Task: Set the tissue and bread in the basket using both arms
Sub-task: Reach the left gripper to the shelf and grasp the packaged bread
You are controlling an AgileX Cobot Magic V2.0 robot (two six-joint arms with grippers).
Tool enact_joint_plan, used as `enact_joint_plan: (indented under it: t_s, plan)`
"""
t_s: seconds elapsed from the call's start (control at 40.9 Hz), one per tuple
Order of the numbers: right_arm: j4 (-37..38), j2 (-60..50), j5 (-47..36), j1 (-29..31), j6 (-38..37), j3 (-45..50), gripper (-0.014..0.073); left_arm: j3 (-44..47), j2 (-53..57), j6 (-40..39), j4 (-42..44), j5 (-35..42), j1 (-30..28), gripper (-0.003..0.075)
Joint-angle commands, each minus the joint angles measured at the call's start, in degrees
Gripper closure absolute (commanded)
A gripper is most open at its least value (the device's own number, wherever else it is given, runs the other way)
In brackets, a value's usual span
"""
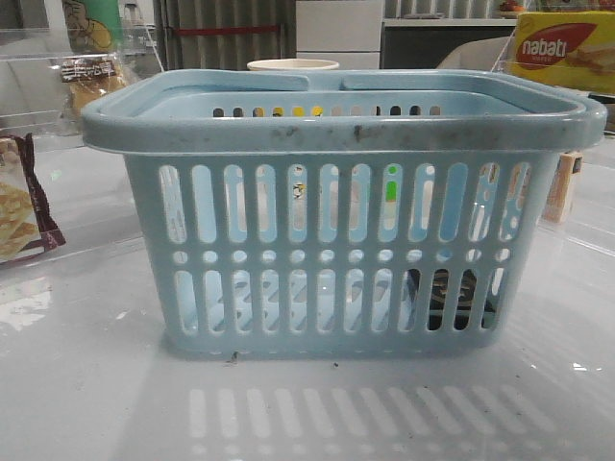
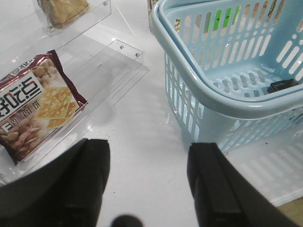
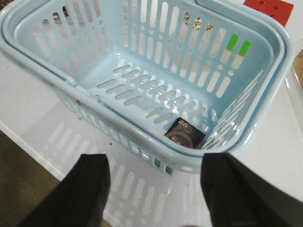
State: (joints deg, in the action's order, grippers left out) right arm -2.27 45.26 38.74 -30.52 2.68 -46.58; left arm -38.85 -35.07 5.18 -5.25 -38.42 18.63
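The tissue (image 3: 185,134), a small dark pack, lies on the floor of the basket (image 1: 346,134) in a corner on the robot's right, visible through the slots in the front view (image 1: 450,300) and from the left wrist (image 2: 282,85). The bread (image 1: 88,82), golden-brown in clear wrap, stands outside the basket on a clear acrylic shelf (image 2: 102,10) at the far left, seen again at the edge of the left wrist view (image 2: 62,9); a maroon-edged cracker packet (image 2: 37,104) lies on a lower clear tray nearer the left arm. Judged from this layout, the tissue half of the task is done and the bread half is not yet begun. The left gripper (image 2: 149,182) hangs over bare counter (image 2: 142,142) between cracker packet and basket, jaws spread wide and holding nothing; the right gripper (image 3: 154,189) hovers by the basket's near rim, jaws likewise wide apart and empty. The next move probably calls for the left arm to reach past the crackers to the bread and close on its wrapper.
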Motion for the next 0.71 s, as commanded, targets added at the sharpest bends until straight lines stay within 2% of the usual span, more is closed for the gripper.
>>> enact_joint_plan:
  t_s: [0.0, 0.269, 0.318, 0.465, 0.514, 0.685]
  plan:
    - [0.7, -3.9, -1.5, 0.1, 0.7, -0.3, 0.0076, -1.6, -0.4, -0.1, -0.8, 5.4, 0.5, 0.0285]
    - [0.7, -6.5, 2.9, 0.1, 0.7, -0.1, 0.0076, -1.6, -0.9, -0.1, -1.1, 7.4, 0.5, 0.0280]
    - [0.7, -6.5, 2.9, 0.1, 0.7, -0.1, 0.0076, -1.8, -1.7, -0.1, -0.3, 7.4, 0.4, 0.0256]
    - [0.7, -6.5, 2.9, 0.1, 0.7, -0.1, 0.0076, -4.3, -8.5, -0.1, 1.1, 7.6, -0.9, 0.0083]
    - [0.7, -6.5, 2.9, 0.1, 0.7, -0.1, 0.0076, -5.7, -11.6, -0.1, 1.5, 7.4, -1.5, 0.0052]
    - [0.7, -6.5, 2.9, 0.1, 0.7, -0.1, 0.0076, -12.3, -24.0, -0.1, 1.5, 8.8, -5.1, 0.0045]
